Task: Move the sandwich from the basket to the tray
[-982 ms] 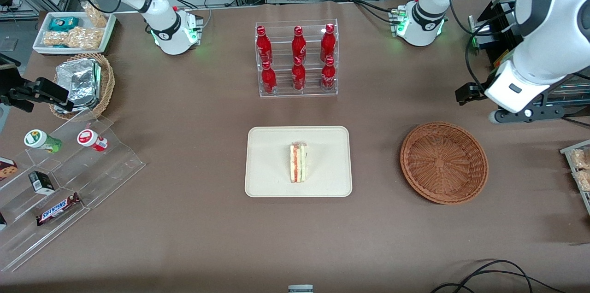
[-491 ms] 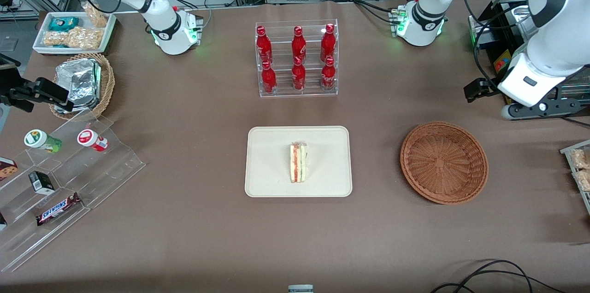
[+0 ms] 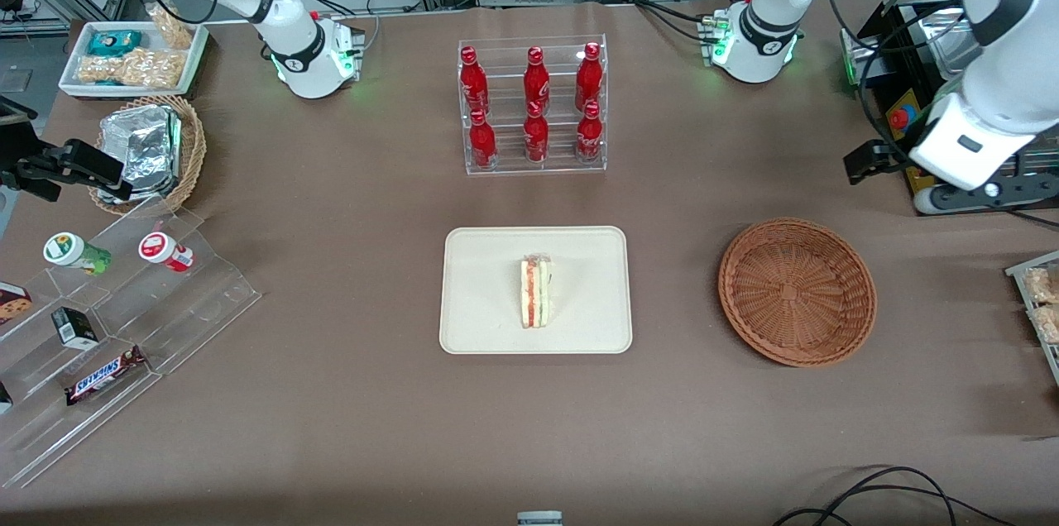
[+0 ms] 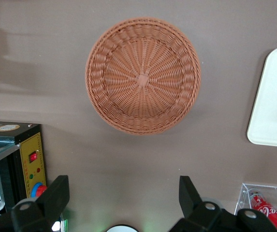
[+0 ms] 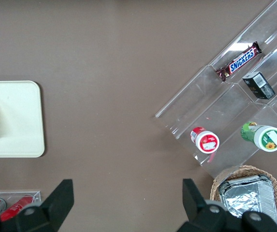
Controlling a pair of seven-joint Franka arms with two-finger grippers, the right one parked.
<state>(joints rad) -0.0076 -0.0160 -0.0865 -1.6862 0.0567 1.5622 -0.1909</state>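
The sandwich (image 3: 536, 292) lay on its side near the middle of the tray (image 3: 488, 319); the basket (image 3: 797, 291) stood bare, so the task looked done, with only the arm's retreat left; the hand (image 4: 123, 205) hung spread and holding nothing, raised above the brown surface (image 3: 347, 427) toward the working arm's end, farther from the front camera than the basket; a rack of red bottles (image 3: 534, 106) stood farther off than the tray.

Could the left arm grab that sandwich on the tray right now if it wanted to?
Probably yes. The sandwich stands alone on the tray, nothing over it. The left gripper is open and empty, raised near the basket, with bare table between.
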